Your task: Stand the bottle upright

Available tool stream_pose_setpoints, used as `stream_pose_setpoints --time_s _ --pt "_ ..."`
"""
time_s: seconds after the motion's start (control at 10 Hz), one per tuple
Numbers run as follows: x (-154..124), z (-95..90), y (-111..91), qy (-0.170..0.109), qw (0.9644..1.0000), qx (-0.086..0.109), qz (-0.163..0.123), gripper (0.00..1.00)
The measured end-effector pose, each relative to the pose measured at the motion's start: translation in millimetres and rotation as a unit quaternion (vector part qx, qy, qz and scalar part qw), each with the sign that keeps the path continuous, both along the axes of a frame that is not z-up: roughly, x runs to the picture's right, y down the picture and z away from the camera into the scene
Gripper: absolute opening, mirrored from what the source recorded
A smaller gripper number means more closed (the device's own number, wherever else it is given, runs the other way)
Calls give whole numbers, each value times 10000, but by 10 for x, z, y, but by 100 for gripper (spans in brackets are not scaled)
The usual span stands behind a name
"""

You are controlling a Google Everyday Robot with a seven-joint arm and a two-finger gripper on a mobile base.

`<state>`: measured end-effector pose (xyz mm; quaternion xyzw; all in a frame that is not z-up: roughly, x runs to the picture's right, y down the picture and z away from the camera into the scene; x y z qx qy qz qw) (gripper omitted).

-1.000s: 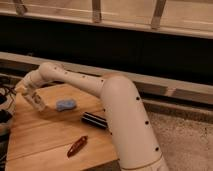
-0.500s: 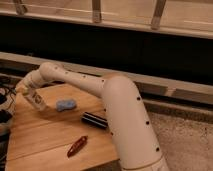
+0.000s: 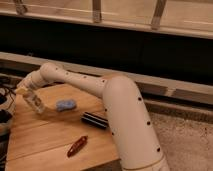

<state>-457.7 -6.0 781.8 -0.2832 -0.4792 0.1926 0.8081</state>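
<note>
The clear bottle (image 3: pixel 37 103) is at the left side of the wooden table (image 3: pixel 45 135). It is tilted, with its pale cap (image 3: pixel 21 91) up and to the left and its base low near the table top. My gripper (image 3: pixel 29 94) is at the end of the white arm (image 3: pixel 75 82), right at the bottle's upper part. I cannot tell whether the bottle rests on the table or hangs just above it.
A blue object (image 3: pixel 66 105) lies just right of the bottle. A dark cylinder (image 3: pixel 95 120) lies near the arm's base, and a red-brown object (image 3: pixel 77 146) lies toward the front edge. Dark cables (image 3: pixel 5 97) sit off the table's left edge.
</note>
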Motion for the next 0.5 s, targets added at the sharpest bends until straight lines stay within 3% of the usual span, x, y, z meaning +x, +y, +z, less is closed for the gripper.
stream_pose_setpoints --time_s 0.3,0.5 --pt "-19 -19 29 -22 10000 7 -20 37" --pt "-7 -13 31 -18 10000 10 -8 54"
